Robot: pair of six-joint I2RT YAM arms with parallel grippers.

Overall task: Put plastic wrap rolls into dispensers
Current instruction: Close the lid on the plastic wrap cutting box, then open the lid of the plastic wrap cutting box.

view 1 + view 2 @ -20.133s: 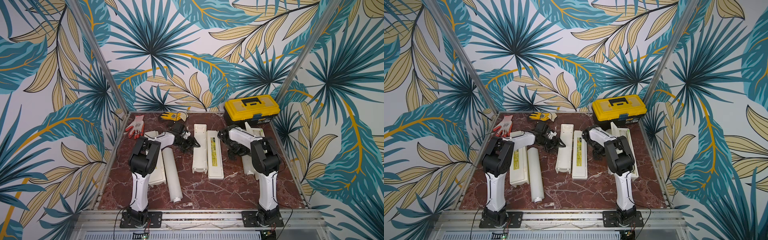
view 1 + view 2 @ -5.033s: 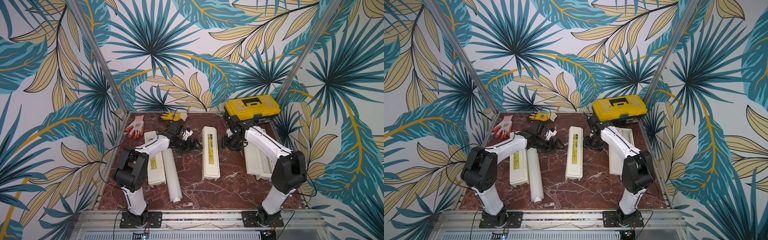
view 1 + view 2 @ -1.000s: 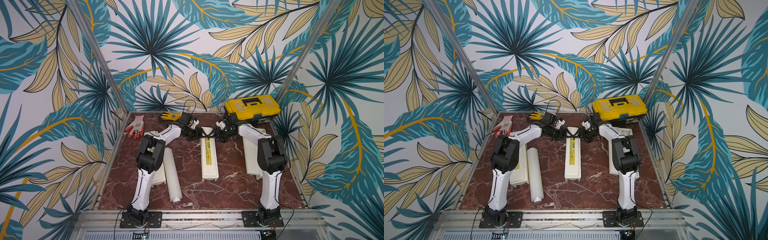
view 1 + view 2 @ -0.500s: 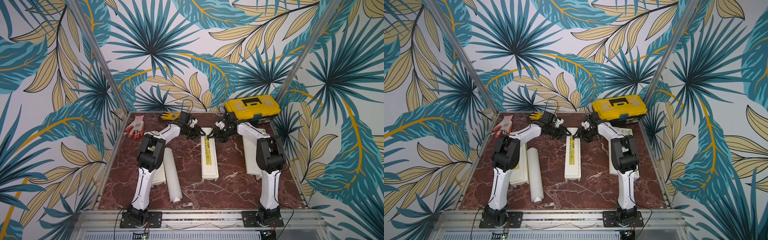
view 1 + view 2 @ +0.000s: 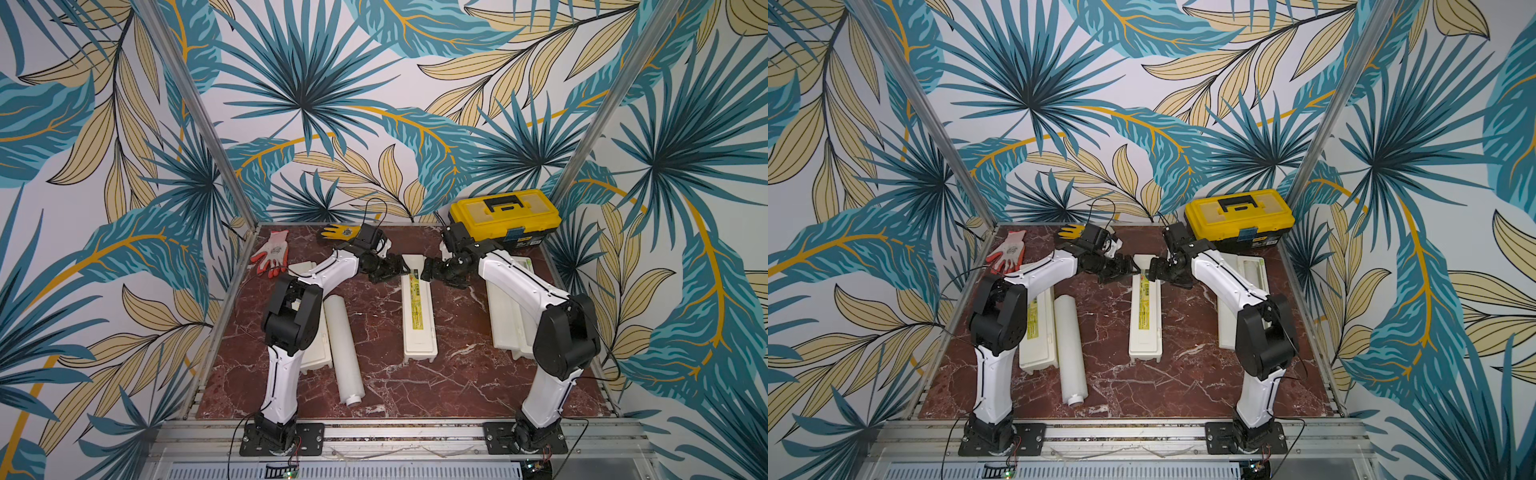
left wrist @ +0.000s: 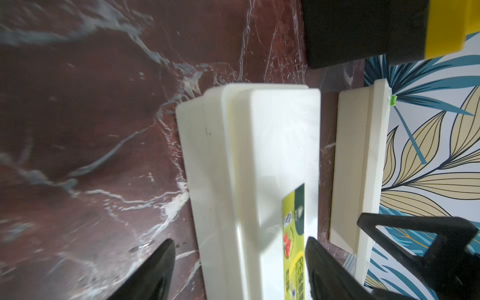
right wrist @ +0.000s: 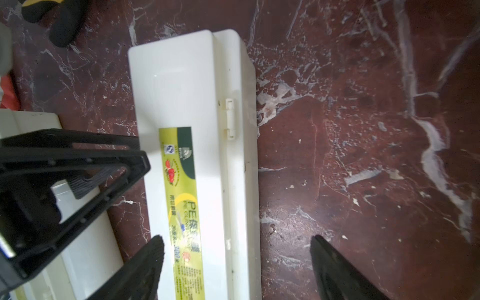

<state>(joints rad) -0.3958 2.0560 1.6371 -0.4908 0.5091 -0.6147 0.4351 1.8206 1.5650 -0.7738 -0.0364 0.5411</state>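
Top views: three dispensers lie on the marble table.
- The middle dispenser has its lid shut and yellow label up, so its contents are hidden.
- The left dispenser is also shut and sits partly behind the left arm.
- The right dispenser lies open beside the right arm. I cannot tell what is in its tray.
- One plastic wrap roll lies loose on the table, just beside the left dispenser, with its core stub toward the near edge.
- The toolbox is closed in the far right corner.
- The left gripper and right gripper sit at the middle dispenser's far end, one on each side.

Left wrist: the left gripper's jaws are spread wide and hold nothing. One finger is over bare table and the other is over the label edge of the middle dispenser, whose lid is shut. Beyond it is the right dispenser's open part, with a green tab.

Right wrist: the right gripper's jaws are spread and empty. One finger is over the label and the other is over bare marble. The middle dispenser's lid is closed, with a small clip on its side. A finger of the left gripper crosses in front of the left dispenser.
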